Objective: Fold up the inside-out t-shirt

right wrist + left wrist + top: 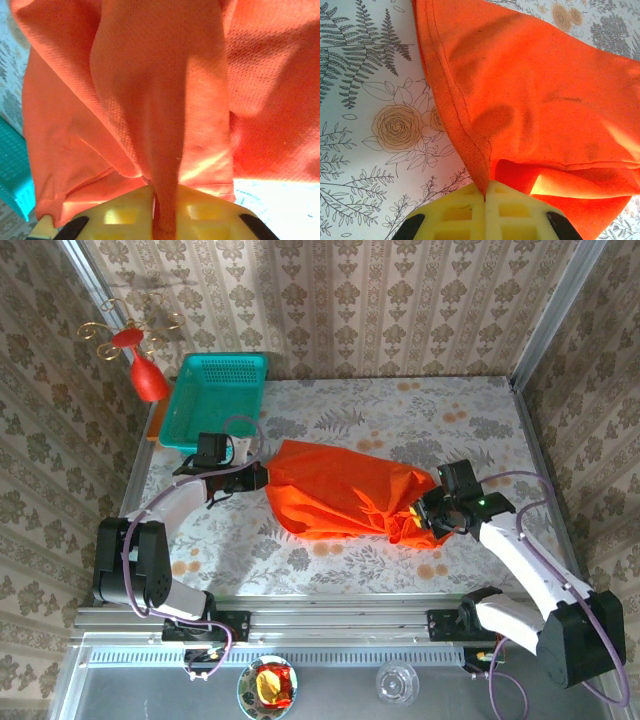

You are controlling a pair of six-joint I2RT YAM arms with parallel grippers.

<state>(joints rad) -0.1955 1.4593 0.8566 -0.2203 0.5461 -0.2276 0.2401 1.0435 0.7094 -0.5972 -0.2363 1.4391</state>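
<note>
The bright orange-red t-shirt [345, 490] hangs loosely between both arms above the middle of the floral table. My left gripper [262, 476] is shut on its left end; the left wrist view shows a stitched hem [465, 135] running into the closed yellow fingers [465, 212]. My right gripper [422, 515] is closing on the bunched right end, where a thick fold of fabric [165, 165] is pinched between the yellow fingers [120, 215]. The shirt [260, 100] droops in loose folds around that grip.
A teal basket [215, 400] sits at the table's back left. A red glossy ornament with gold wire curls [140, 350] hangs left of it. Patterned walls close in on three sides. A bowl [268, 687] and a glass [397, 683] stand below the front rail.
</note>
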